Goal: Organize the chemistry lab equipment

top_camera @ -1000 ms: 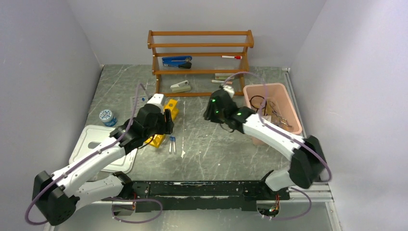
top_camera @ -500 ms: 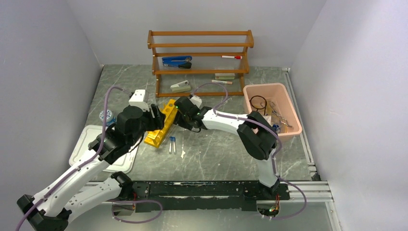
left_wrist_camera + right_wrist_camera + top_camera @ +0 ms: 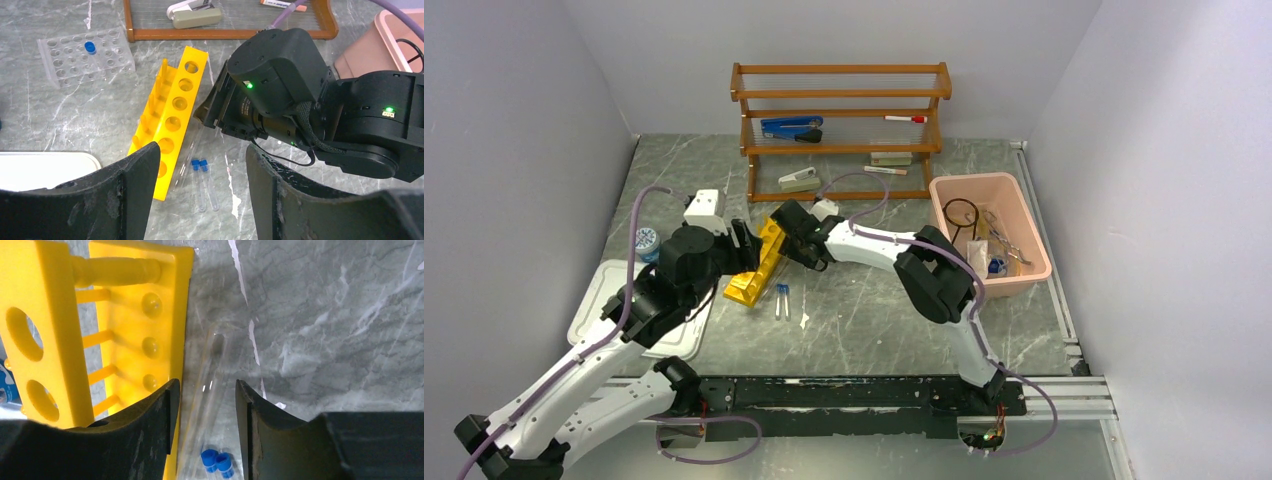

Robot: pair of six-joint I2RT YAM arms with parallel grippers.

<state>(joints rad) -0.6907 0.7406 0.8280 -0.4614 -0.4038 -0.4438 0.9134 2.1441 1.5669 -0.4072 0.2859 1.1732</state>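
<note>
Swung left since a second ago, from over the middle of the bench over to the yellow rack (image 3: pixel 759 265): so much for the right tool (image 3: pixel 789 232). Drew back a little to the left meanwhile, off the rack: the same for the left tool (image 3: pixel 746 243).

Right tool's black fingers (image 3: pixel 150 430) spread, pinching nothing, straddling a thin clear glass tube (image 3: pixel 207 375) flat on the grey marbled bench (image 3: pixel 874 310). Just left of that tool, the rack: glossy yellow plastic, standing upright, round holes through one plate, shallow dimples in the other, thin rods between. Back toward the wrist, two clear tubes with blue caps (image 3: pixel 217 460), side by side, close by the rack's edge.

Left tool likewise spread, gripping nothing. Rack's near end just ahead of its left finger; capped tubes on the bench ahead of the gap. Farther out and to the left, a clear holed tray (image 3: pixel 85 52) bearing one blue cap.
</note>
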